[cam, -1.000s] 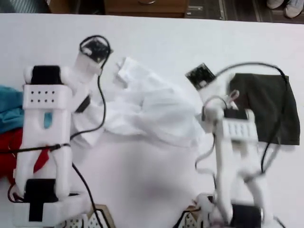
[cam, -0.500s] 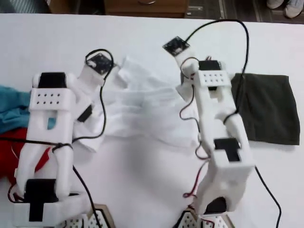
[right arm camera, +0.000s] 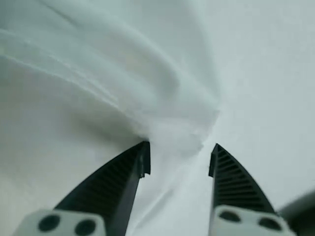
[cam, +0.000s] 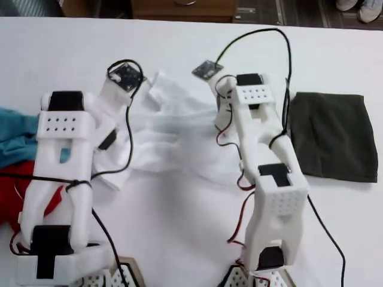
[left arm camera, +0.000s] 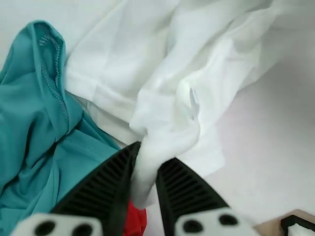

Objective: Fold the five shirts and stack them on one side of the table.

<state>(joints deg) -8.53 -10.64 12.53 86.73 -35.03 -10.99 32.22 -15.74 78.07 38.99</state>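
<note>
A crumpled white shirt [cam: 173, 134] lies mid-table between the two arms. My left gripper [left arm camera: 147, 153] is shut on a bunched fold of the white shirt [left arm camera: 162, 113], at that shirt's left side under the left arm [cam: 63, 128]. My right gripper [right arm camera: 178, 150] is open, its jaws on either side of a raised edge of the white shirt [right arm camera: 184, 135] on its right side, below the right arm [cam: 254, 113]. A folded dark shirt [cam: 335, 134] lies flat at the right. A teal shirt [left arm camera: 39, 123] and a red shirt [cam: 12, 194] are heaped at the left.
The teal shirt [cam: 12, 140] sits at the table's left edge, partly under the left arm. Black cables loop over both arms. White tabletop [cam: 179, 227] stretches in front of the white shirt and along the far side.
The right arm has swung left from beside the dark shirt and stretched out over the white shirt's right side. The left arm has shifted slightly, still gripping the white fabric.
</note>
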